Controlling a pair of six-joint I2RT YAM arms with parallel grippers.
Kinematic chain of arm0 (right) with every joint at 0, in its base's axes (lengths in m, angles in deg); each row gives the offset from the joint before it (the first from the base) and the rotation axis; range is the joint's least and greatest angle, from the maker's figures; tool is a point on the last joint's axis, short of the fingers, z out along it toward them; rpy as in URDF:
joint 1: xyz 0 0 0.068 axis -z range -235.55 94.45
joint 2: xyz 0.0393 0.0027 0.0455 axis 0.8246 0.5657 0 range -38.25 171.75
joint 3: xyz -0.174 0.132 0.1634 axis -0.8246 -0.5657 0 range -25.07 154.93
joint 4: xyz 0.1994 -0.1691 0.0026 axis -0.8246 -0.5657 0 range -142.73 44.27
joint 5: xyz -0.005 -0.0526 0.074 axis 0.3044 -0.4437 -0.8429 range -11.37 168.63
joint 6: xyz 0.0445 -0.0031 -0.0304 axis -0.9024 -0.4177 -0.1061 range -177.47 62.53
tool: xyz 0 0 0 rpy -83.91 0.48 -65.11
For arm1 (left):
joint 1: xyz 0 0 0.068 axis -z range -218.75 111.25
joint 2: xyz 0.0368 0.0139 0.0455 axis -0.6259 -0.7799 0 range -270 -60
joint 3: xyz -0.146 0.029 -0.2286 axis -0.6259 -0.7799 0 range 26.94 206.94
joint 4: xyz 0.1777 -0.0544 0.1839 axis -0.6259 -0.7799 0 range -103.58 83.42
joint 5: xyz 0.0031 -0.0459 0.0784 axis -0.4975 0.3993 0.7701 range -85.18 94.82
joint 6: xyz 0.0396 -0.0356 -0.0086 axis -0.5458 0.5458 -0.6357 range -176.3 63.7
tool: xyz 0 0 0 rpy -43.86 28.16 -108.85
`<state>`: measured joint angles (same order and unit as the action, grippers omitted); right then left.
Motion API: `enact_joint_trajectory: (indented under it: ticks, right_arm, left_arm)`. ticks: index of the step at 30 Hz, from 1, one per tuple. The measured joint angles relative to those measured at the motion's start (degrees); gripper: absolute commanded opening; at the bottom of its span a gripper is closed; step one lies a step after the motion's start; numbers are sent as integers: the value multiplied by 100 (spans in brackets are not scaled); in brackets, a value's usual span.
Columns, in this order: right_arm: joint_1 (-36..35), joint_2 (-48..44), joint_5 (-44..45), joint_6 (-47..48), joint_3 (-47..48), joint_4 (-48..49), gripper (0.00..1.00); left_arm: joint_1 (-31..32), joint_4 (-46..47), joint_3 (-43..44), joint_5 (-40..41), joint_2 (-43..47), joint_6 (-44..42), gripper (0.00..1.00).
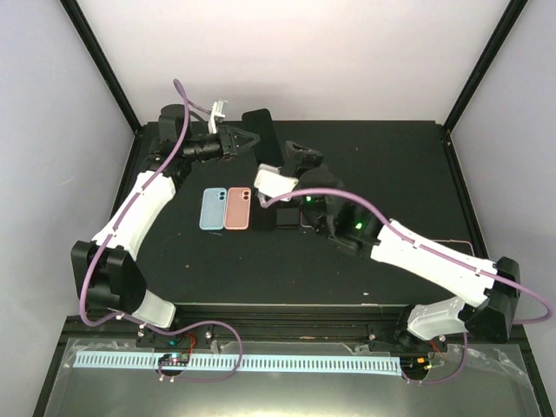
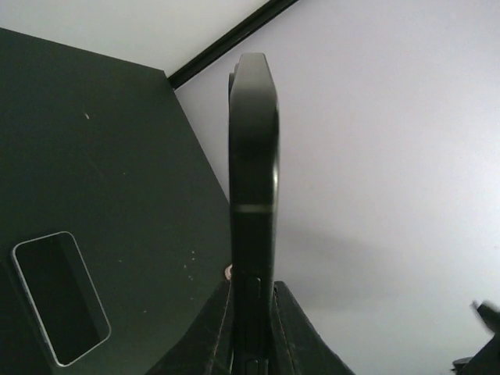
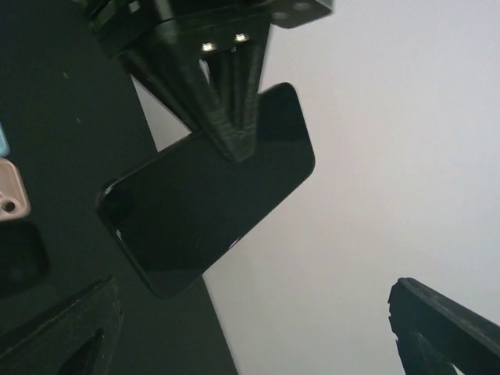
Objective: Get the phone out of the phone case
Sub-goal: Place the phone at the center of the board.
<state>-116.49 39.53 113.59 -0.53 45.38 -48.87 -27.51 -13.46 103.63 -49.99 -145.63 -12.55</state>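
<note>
The black phone (image 1: 261,132) is gripped by the left gripper (image 1: 247,140) and held clear of the table (image 1: 382,174), up near the far left edge. Seen from the left wrist, the black phone (image 2: 254,180) is presented edge-on, pinched at its near end between the two fingers (image 2: 212,337), which are pressed against its flat faces. Whether a case is wrapped around it cannot be told from here.

From the right wrist, the broad dark face of the phone (image 3: 195,207) is shown tilted, with the left gripper (image 3: 228,125) clamped down on its upper edge. The right gripper (image 3: 254,297) is spread wide, one finger (image 3: 66,332) low on the left and the other low on the right, and nothing is held between them. In the top view the right gripper (image 1: 293,159) is placed just beside the phone, on its right.

Down on the table, a blue case (image 1: 212,208) and a pink case (image 1: 237,208) are laid flat, side by side and touching. A dark-faced handset (image 2: 60,298) with a pale rim is also seen lying flat in the left wrist view.
</note>
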Motion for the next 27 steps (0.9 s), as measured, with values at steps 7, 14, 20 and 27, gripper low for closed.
enact_joint_trajectory:
  ticks: [7,14,20,27]
  right_arm:
    - [1012,-157,-1993,-1921,1250,-2031,95]
    - [2356,-140,-4411,-3381,1882,-3101,92]
    - [3259,70,-6625,-4612,2041,-3462,81]
    - [3989,90,-8557,-6406,1191,-2638,67]
  left_arm:
    - [0,-44,0,0,-2,-420,2]
    - [22,339,-2,-225,-2,-468,2]
    - [262,1071,-114,-417,2,-352,2]
    - [782,1733,-289,-542,13,-190,2]
